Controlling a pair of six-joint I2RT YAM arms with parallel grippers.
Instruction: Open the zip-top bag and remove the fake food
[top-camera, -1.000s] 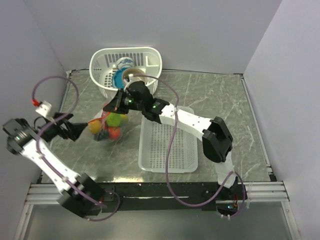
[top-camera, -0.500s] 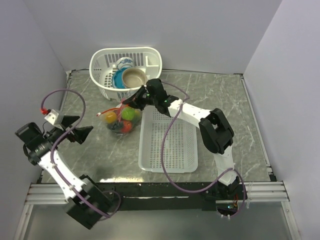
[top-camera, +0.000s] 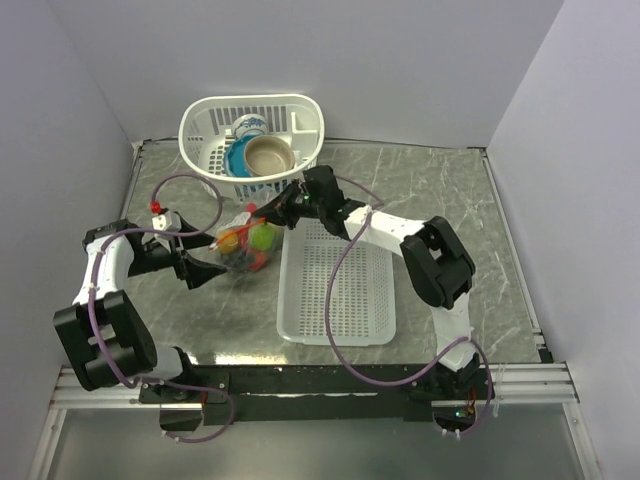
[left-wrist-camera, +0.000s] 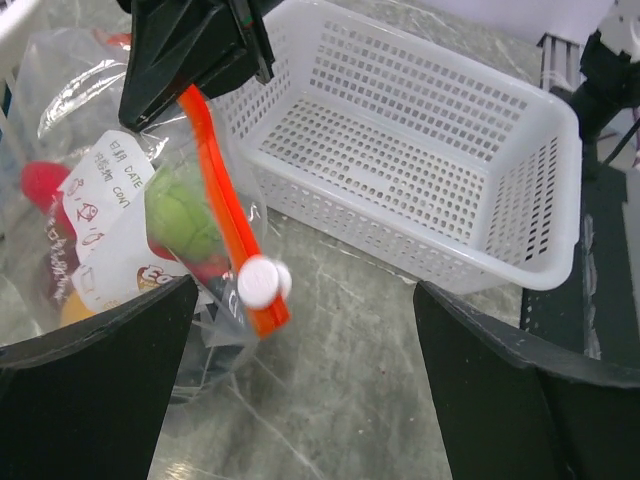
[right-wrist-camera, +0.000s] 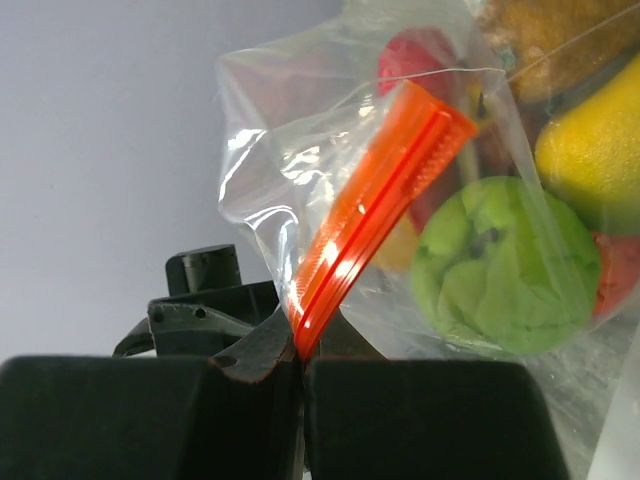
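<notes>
Two grippers work one bag. My right gripper (right-wrist-camera: 300, 358) is pinched fully closed on the end of the orange-red zip strip (right-wrist-camera: 372, 212) of the zip-top bag (top-camera: 243, 243), which sits just left of the flat basket (top-camera: 340, 300) with the fake food (right-wrist-camera: 505, 265) inside. My left gripper (left-wrist-camera: 305, 300) is spread wide and empty, with the white slider (left-wrist-camera: 263, 282) just ahead between its fingers. The risk I see — closing slightly off catches film, not slider, and a hard pull could drag the strip from that thin pinch.
</notes>
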